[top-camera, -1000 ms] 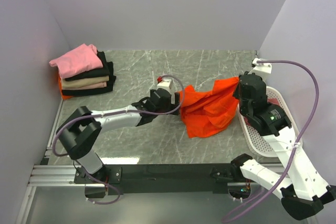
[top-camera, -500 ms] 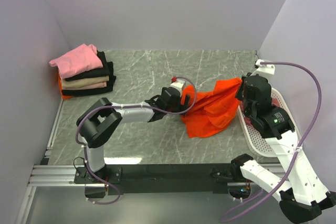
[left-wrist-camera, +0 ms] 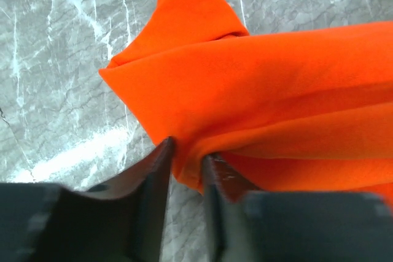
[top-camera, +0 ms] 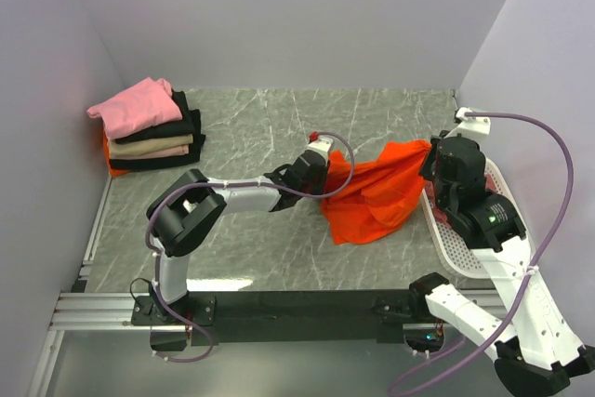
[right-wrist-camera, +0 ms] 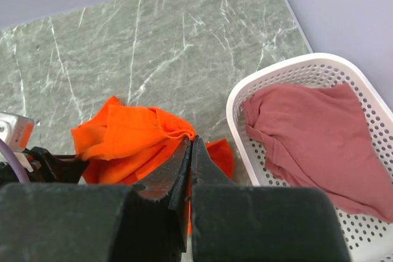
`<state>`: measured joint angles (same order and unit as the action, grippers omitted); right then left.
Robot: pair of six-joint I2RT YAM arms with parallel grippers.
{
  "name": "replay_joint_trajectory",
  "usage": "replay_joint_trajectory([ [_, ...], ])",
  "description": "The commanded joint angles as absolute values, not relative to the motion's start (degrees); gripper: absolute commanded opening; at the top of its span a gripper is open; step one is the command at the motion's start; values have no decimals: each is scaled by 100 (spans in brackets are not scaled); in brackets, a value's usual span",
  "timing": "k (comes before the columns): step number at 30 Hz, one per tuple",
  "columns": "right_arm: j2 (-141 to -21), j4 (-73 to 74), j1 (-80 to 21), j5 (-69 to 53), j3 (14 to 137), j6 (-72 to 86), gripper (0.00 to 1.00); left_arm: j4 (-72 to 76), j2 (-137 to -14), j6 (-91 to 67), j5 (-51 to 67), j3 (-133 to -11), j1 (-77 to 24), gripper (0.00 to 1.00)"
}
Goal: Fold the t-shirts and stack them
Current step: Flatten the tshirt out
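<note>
Top external view: in the far left corner of the table (top-camera: 242,248) sits a stack of folded t-shirts (top-camera: 153,137), with a pink one on top, black and beige layers under it and a sliver of orange at the bottom. Near the middle of the table the left gripper (top-camera: 317,172) reaches in low to the left edge of the orange t-shirt (top-camera: 376,202). In the left wrist view its jaws are drawn in to a slim gap, and a fold of the orange cloth fills that gap, touching both fingers (left-wrist-camera: 156,176).

The orange t-shirt lies crumpled right of the table's centre, most of it on the marble and its far right corner raised. The right gripper (top-camera: 429,151) is at that raised corner. The right wrist view shows its jaws pressed tight together, with orange cloth bunched at their tips.

Along the right edge stands a white lattice basket (top-camera: 444,239), just beside the orange t-shirt. A dusty rose t-shirt (right-wrist-camera: 307,133) lies loose inside it.
</note>
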<state>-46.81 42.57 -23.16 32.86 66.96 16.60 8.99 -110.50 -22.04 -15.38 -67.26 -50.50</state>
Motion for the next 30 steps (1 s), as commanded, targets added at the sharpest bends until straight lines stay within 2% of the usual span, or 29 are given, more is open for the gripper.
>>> replay_joint_trajectory([
  [1, -4597, 4236, -2250, 3305, 6636, 1599, 0, 1151, -10855, -2162, -1740, -6829, -5071, 29],
  [2, -4605, 4228, -2250, 3279, 6627, 1600, 0, 1151, -10828, -2162, -1845, -6812, -5071, 19],
  [5, -4605, 4192, -2241, 3261, 6618, 1591, 0, 1011, -10662, -2136, -1977, -6794, -5071, 1],
  [11, -4737, 4070, -2232, 3199, 6776, 1538, 0, 633, -10030, -2066, -2145, -6575, -4992, 0],
  [16, -4974, 3973, -2224, 3252, 7250, 1389, 0, 54, -8967, -1926, -1882, -6416, -4948, 1],
  [23, -5282, 3893, -2224, 3331, 8225, 1055, 0, -1561, -7577, -1810, -1749, -6907, -4948, 1],
  [30, -5247, 3990, -2224, 3129, 9131, 1002, 0, -2337, -6549, -1819, -1520, -7242, -4948, 1],
])
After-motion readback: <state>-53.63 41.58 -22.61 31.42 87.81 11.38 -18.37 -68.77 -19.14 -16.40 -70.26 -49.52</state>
